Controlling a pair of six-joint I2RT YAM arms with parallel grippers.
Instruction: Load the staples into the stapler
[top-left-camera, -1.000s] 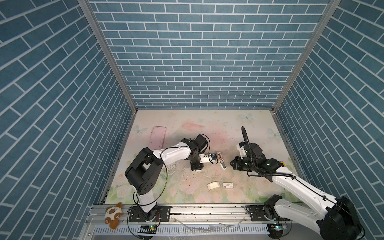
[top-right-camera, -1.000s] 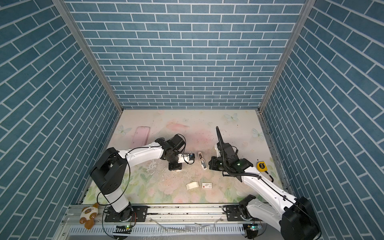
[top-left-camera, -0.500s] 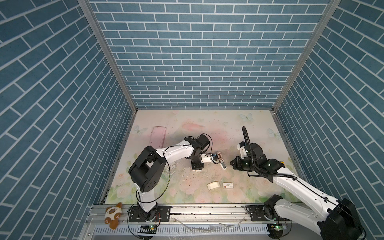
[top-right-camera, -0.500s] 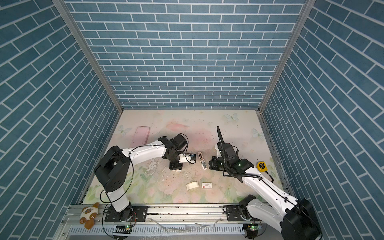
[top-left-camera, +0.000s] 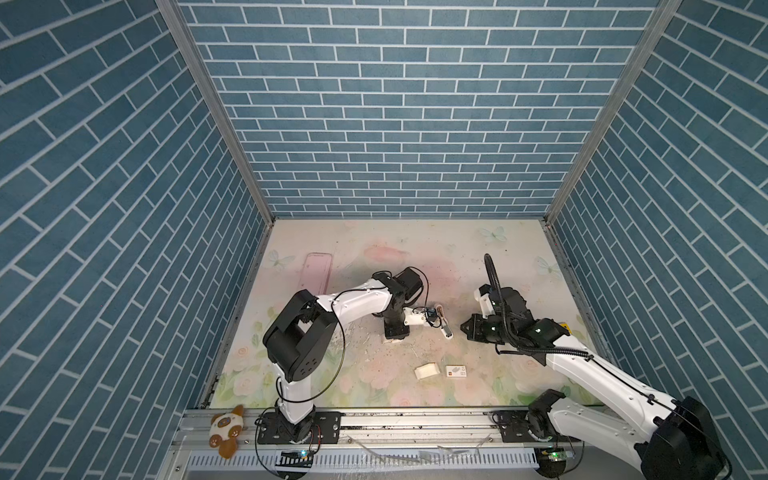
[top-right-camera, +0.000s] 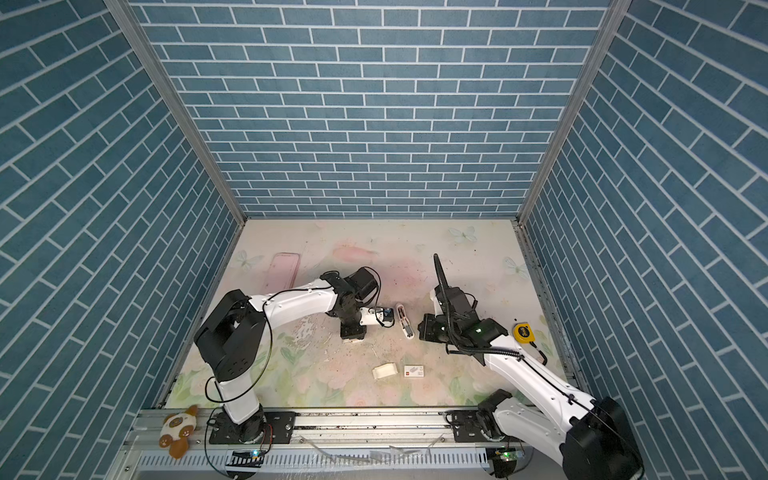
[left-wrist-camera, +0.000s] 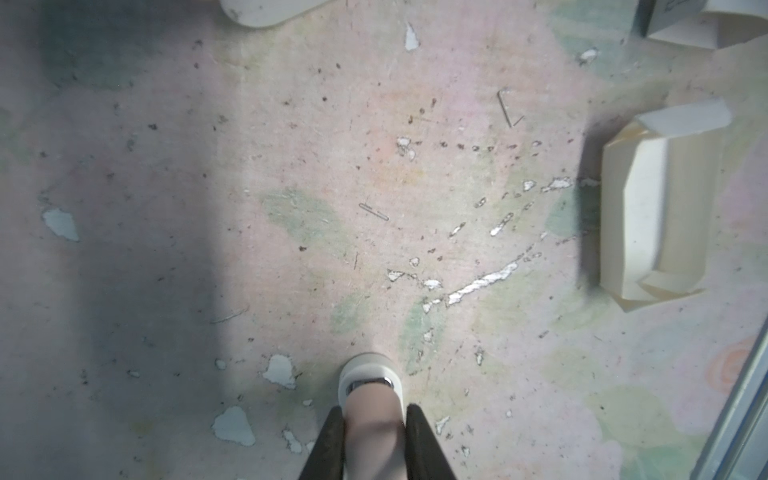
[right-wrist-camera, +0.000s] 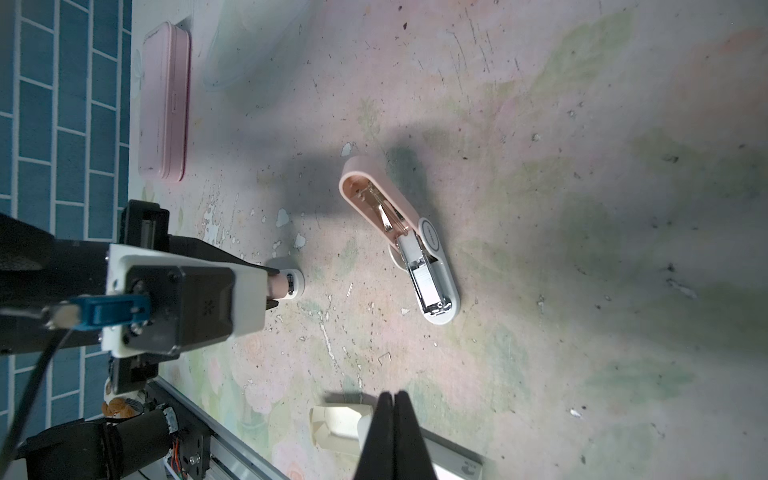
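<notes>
- Loose staples (left-wrist-camera: 373, 211): two single ones counted on the floral table (top-left-camera: 374, 257) in the left wrist view. No full strip seen anywhere.
- One white cardboard tray (top-left-camera: 427, 370) near the middle of the near edge, looking empty in the left wrist view. One red-marked sleeve (top-left-camera: 456, 371) just beside it on the right, not touching.
- One open stapler (right-wrist-camera: 399, 241) at mid-table, farther back than the tray. Pink lid swung back toward the far side, white base with its metal channel facing up. Contents of the channel too small to tell.
- Left gripper (left-wrist-camera: 374, 411) just left of the stapler, pointing down, fingers clenched on a small pink-and-white piece (right-wrist-camera: 286, 284) whose end touches the table. Possibly a second stapler seen end-on; cannot tell.
- Right gripper (right-wrist-camera: 395, 415) just right of the stapler, fingers pressed together, grasping nothing.
- Progress, as a judgement: about midway. Lid already open; picking up a strip, seating it in the channel and closing the lid not yet done, unless a strip lies hidden inside.
- Farther out, one of each: a pink case (top-left-camera: 318, 272) at far left, a yellow tape measure (top-right-camera: 523, 332) at the right edge, and a plush toy (top-left-camera: 226, 428) on the near rail (top-left-camera: 415, 424) at left.
</notes>
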